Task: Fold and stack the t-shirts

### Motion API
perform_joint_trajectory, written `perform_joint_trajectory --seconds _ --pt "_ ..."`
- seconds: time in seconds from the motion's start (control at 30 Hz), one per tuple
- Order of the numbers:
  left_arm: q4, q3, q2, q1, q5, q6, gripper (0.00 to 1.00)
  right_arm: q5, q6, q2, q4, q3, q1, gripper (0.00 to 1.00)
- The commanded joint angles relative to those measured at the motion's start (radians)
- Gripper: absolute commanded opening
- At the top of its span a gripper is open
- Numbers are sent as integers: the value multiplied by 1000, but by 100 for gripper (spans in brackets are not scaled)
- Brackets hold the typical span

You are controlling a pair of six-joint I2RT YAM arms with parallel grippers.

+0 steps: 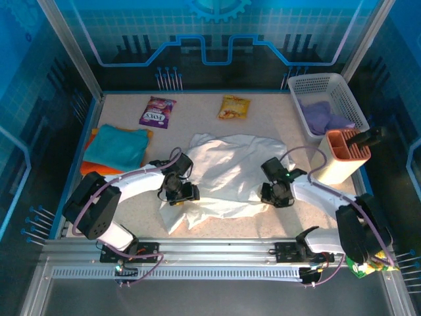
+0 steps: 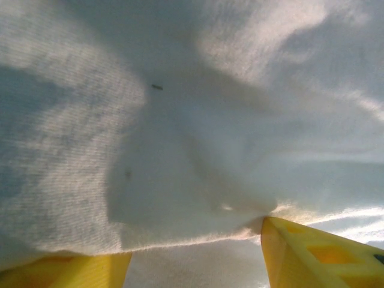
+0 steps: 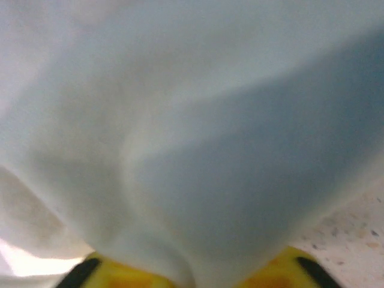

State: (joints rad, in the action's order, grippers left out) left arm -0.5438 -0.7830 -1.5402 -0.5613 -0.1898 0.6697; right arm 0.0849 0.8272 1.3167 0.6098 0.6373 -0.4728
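Worktop (image 1: 197, 122), left to right. Teal t-shirt (image 1: 117, 145) lies folded on orange t-shirt (image 1: 92, 168) at the left edge, probably the stack's base. Left claw (image 1: 179, 192) is at the white t-shirt (image 1: 227, 168) near-left hem, fingers (image 2: 312, 258) apart with cloth between; grip cannot be told. White t-shirt is crumpled mid-worktop. Right claw (image 1: 276, 194) is clenched on its near-right edge, likely to pull it flat. Count: 4 t-shirts, 2 claws, purple packet (image 1: 158, 110) and yellow packet (image 1: 235, 107).

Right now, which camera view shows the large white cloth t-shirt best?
The top external view: the large white cloth t-shirt lies there whole, crumpled and spread in the middle of the table. The left wrist view gives a close patch of its fabric with one edge; the right wrist view gives a blurred fold of it.
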Motion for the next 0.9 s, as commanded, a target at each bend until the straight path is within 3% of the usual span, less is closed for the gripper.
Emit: perform_joint_trajectory --seconds 0.0,0.27,0.33,0.47,0.57,0.63,0.77,0.87 --pt "29 23 -23 12 32 -42 60 89 -53 52 30 129 -55 10" --pt "24 32 -2 13 33 -45 59 248 -183 335 223 537 -205 16" --pt "24 35 4 13 35 -48 59 249 -229 430 252 641 -224 28" --pt "21 36 6 14 35 -52 59 262 -302 531 294 784 -229 67" --pt "20 35 11 13 32 -55 59 277 -319 438 234 722 -227 88" --pt "22 33 13 13 31 -54 59 274 -314 333 199 636 -219 91" --pt "35 32 -11 18 24 -62 58 248 -274 133 195 449 -188 88" --pt "40 28 -40 37 13 -72 56 215 -234 14 214 318 -164 81"
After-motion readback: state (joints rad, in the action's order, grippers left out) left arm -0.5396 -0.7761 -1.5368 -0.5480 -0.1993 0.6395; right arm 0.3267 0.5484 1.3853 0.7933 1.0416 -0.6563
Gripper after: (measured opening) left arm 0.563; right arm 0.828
